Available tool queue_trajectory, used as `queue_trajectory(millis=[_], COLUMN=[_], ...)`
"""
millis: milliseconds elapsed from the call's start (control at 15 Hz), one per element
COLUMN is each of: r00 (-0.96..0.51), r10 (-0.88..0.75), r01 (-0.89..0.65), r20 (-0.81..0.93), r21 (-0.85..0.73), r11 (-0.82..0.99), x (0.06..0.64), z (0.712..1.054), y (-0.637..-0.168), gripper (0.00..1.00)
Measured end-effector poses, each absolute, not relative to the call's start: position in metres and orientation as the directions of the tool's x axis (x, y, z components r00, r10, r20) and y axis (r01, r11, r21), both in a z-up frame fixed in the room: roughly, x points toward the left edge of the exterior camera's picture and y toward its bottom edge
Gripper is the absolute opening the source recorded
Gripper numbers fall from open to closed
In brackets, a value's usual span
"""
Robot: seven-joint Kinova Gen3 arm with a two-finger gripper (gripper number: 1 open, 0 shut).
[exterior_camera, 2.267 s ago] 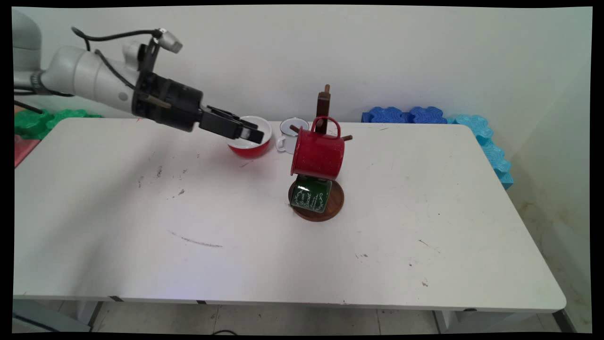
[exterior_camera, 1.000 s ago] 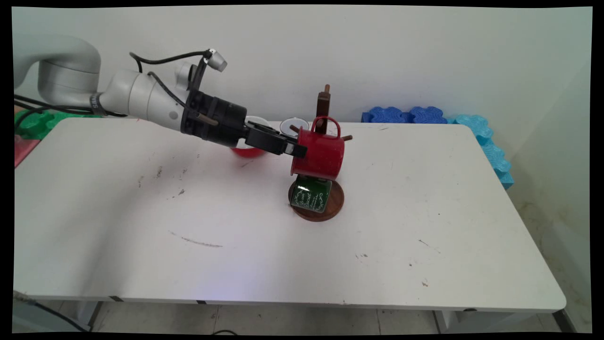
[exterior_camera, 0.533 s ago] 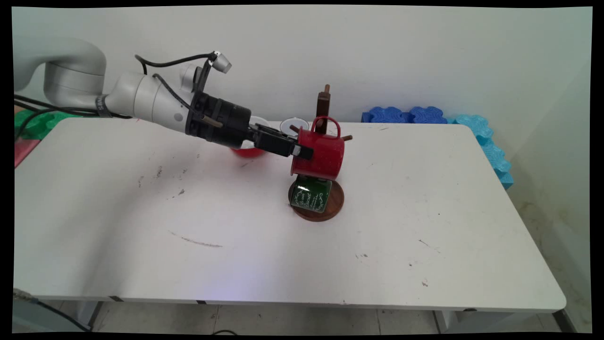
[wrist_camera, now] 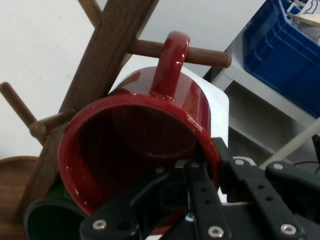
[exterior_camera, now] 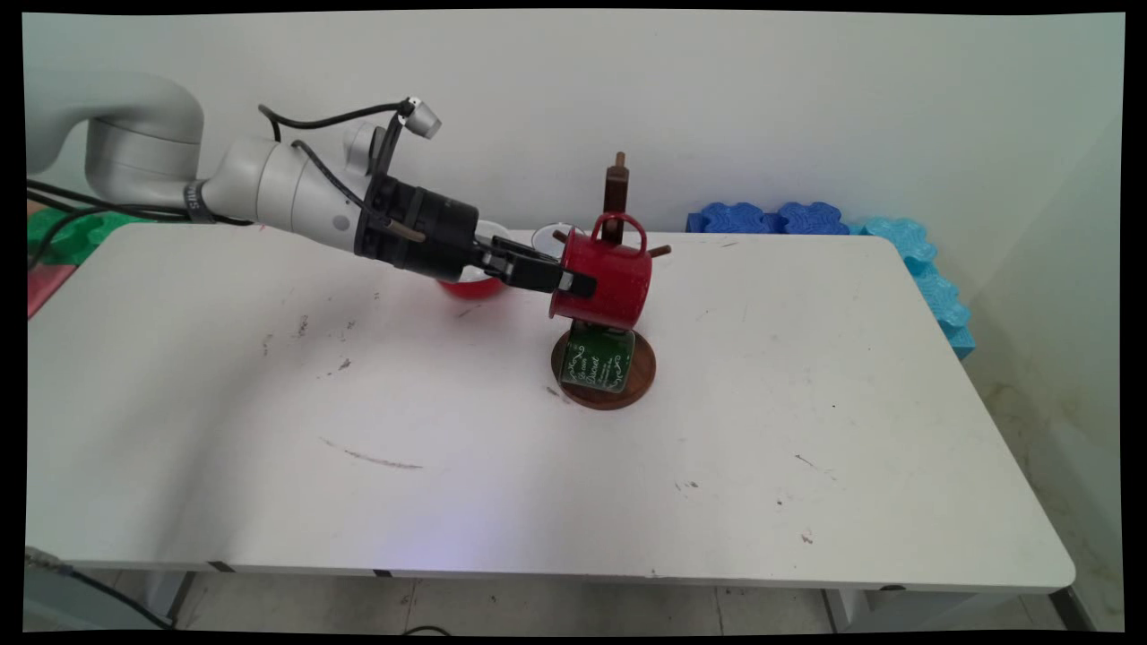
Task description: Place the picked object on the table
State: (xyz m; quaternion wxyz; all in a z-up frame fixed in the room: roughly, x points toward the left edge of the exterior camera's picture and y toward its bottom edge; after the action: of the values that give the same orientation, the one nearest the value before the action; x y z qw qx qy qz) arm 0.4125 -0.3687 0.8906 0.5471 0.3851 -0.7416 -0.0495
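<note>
On table (exterior_camera: 806,466) centre, round wooden rack (exterior_camera: 615,193) base; green mug (exterior_camera: 598,360), white script unreadable, hangs low on it. Just above at 12 o'clock, glossy red mug (exterior_camera: 614,282), handle looped over peg. Gripper (exterior_camera: 566,280) at its 9 o'clock, fingers (wrist_camera: 200,190) clamped on rim, one inside. Farther, at 10 o'clock: red bowl (exterior_camera: 466,288), white cup (exterior_camera: 548,236). Blue foam blocks (exterior_camera: 771,218) by wall.

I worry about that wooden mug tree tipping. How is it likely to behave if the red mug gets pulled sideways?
The mug tree is tall on a small round base, and both mugs hang on one side, so it probably tips or slides easily. The red mug has its handle looped over a peg while the gripper pinches its rim, so a sideways pull would likely drag the stand. The green mug could swing.
</note>
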Motion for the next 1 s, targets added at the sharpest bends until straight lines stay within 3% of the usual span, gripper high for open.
queue_trajectory(millis=[1000], r00=[-0.107], r10=[-0.620], r01=[-0.514], r20=[0.778], r21=[0.490], r11=[0.704], x=[0.4089], z=[0.8977], y=[-0.3688], gripper=[0.00])
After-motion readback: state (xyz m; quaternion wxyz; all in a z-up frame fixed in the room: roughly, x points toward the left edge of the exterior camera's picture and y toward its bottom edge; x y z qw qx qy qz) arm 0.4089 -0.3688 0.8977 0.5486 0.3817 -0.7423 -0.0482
